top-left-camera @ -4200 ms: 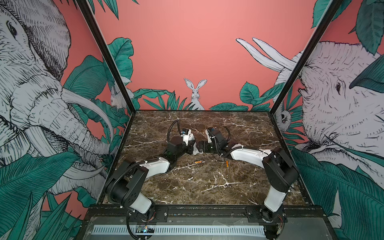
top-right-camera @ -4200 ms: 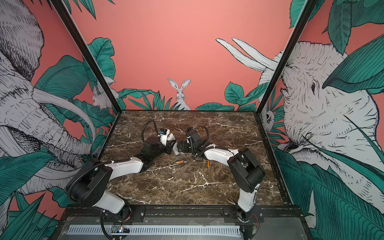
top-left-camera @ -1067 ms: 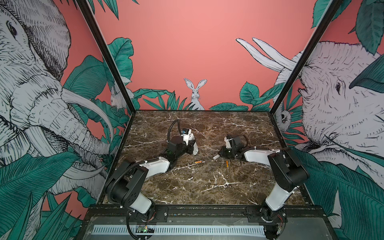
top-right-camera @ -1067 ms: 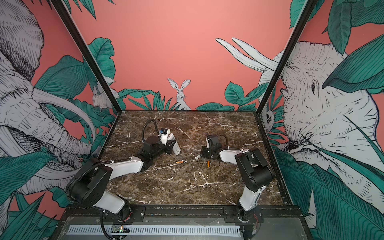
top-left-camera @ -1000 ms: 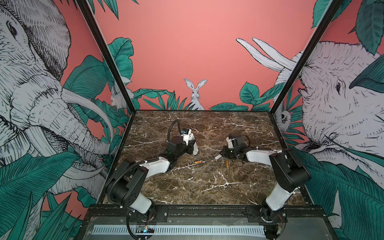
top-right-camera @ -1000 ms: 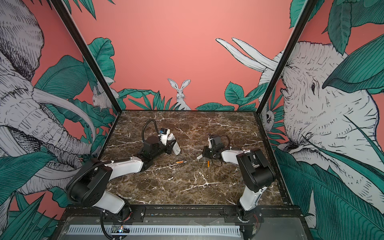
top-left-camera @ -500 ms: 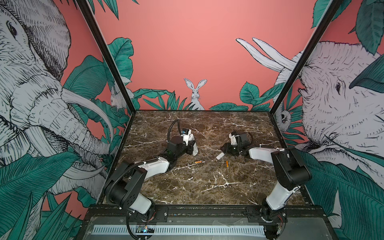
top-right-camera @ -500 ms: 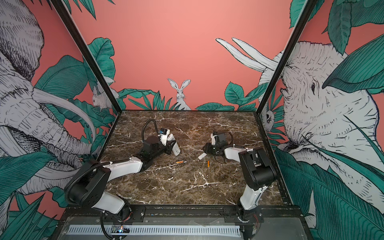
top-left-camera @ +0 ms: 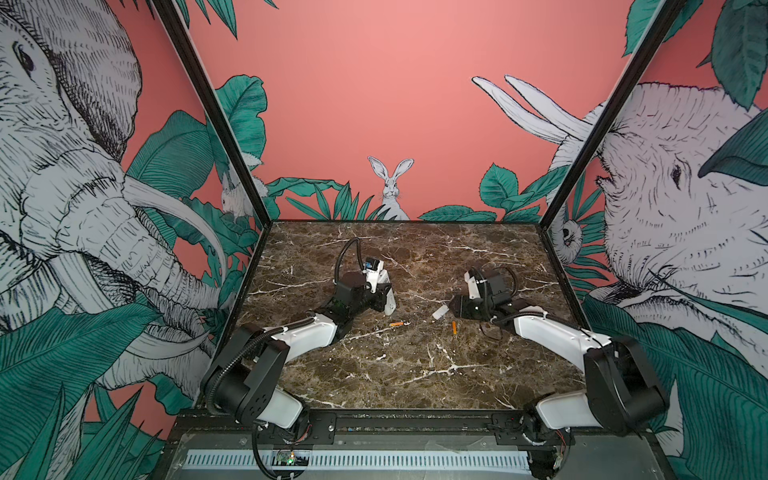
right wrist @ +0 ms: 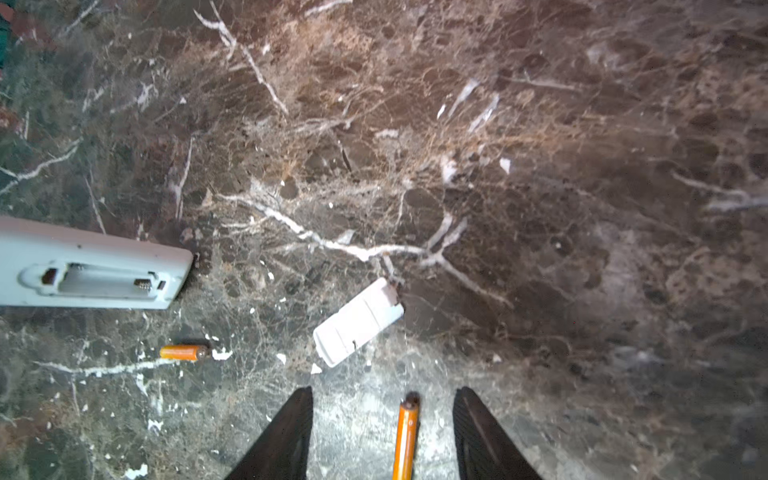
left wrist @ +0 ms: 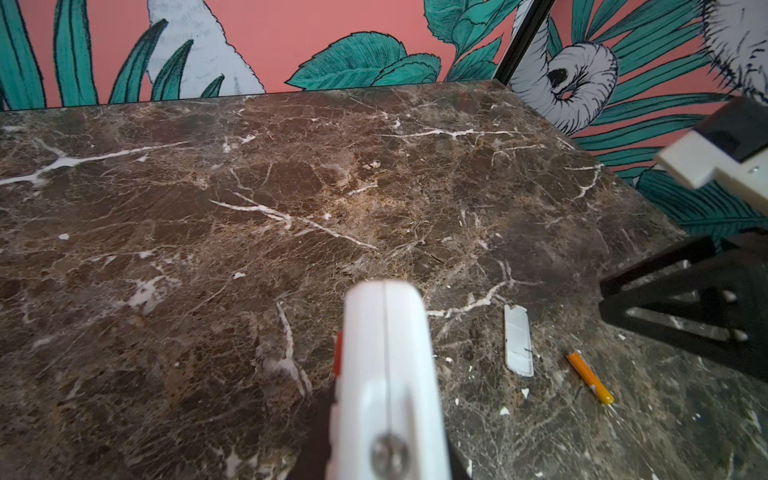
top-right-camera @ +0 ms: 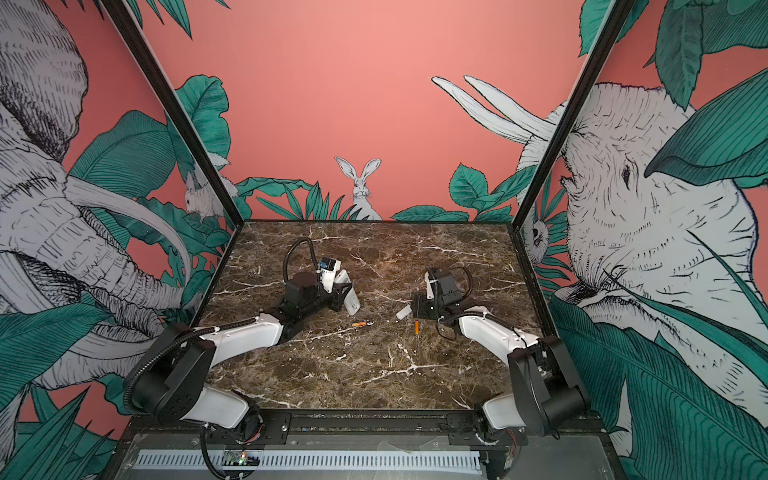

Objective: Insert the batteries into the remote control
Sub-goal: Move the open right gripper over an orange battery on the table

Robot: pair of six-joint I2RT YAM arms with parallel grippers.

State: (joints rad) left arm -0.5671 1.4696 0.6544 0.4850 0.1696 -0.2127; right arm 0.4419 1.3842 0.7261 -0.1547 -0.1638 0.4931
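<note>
Top views, both: left gripper [top-left-camera: 379, 296] clamped on the remote control [top-left-camera: 389, 300], holding it tilted up over the marble table [top-left-camera: 415, 374]; can't tell if its low end touches. Right gripper [top-left-camera: 456, 306] sits low, well apart from the remote, w/ a loose white battery cover [top-left-camera: 440, 311] just beside its tips. First battery [top-left-camera: 454, 328] lies right by that gripper, second battery [top-left-camera: 397, 323] btwn the two arms, nearer the remote. Left wrist: remote edge-on & close, hiding the left fingers, so the grip reads from the top views only; cover & first battery flat on the table beyond. Right wrist: right jaws apart, nothing held; first battery lies on the table btwn them, lengthwise along the fingers, off-ctr toward one. Remote's battery bay [right wrist: 99, 282] is open & empty. Step in hand, prob.: pick the first battery. To do it well: ctr the jaws, drop till tips nearly meet the marble, close gently, since thin & round it may roll or squirt out. Pinched as it lies it'd point along the fingers; turning the wrist for a grip across its middle should leave both ends free for seating in the bay.
</note>
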